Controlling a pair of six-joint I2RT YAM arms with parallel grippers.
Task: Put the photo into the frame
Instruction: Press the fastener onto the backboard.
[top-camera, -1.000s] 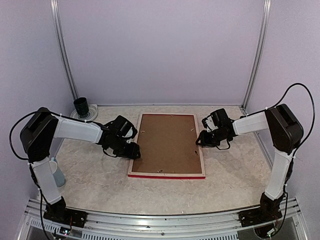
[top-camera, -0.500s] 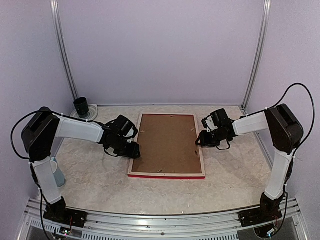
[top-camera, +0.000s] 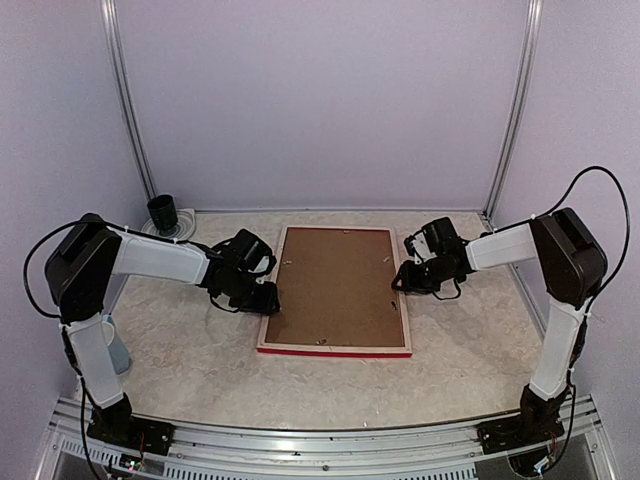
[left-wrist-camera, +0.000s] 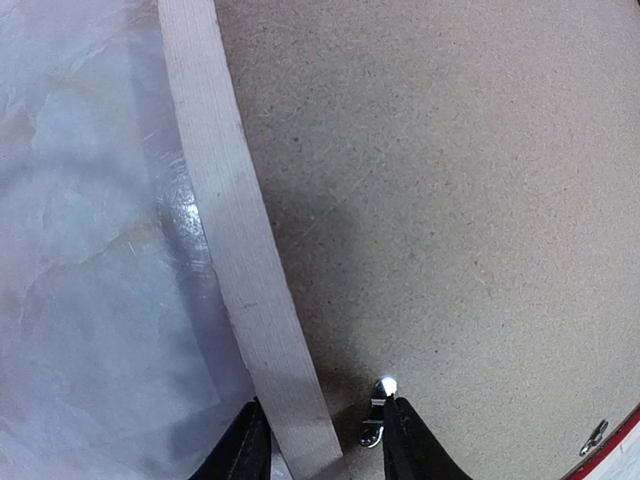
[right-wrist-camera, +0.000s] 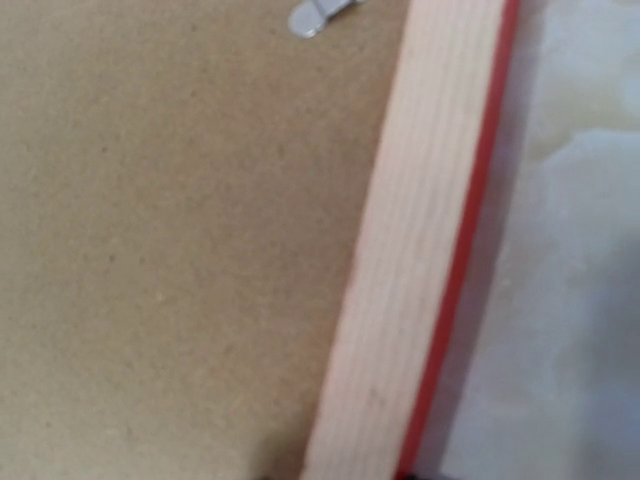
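The frame (top-camera: 330, 351) lies face down on the table, pale wood back up and its red front showing along the edges. A brown backing board (top-camera: 335, 285) fills it. The photo is hidden. My left gripper (top-camera: 268, 300) is at the frame's left rail (left-wrist-camera: 230, 230). Its jaws (left-wrist-camera: 322, 420) are open and straddle that rail, the inner fingertip against a small metal tab (left-wrist-camera: 378, 415). My right gripper (top-camera: 400, 282) is on the right rail (right-wrist-camera: 420, 220), its fingertips barely showing at either side, closed on the rail (right-wrist-camera: 345, 472).
A black cup (top-camera: 163, 212) stands on a white saucer at the back left corner. A pale blue cup (top-camera: 115, 345) sits by the left arm's base. Another metal tab (right-wrist-camera: 318, 15) lies on the backing board near the right rail. Walls enclose the marbled tabletop.
My left gripper's jaws have narrowed around the frame's left rail and shifted slightly toward it. The right arm and the frame have not moved.
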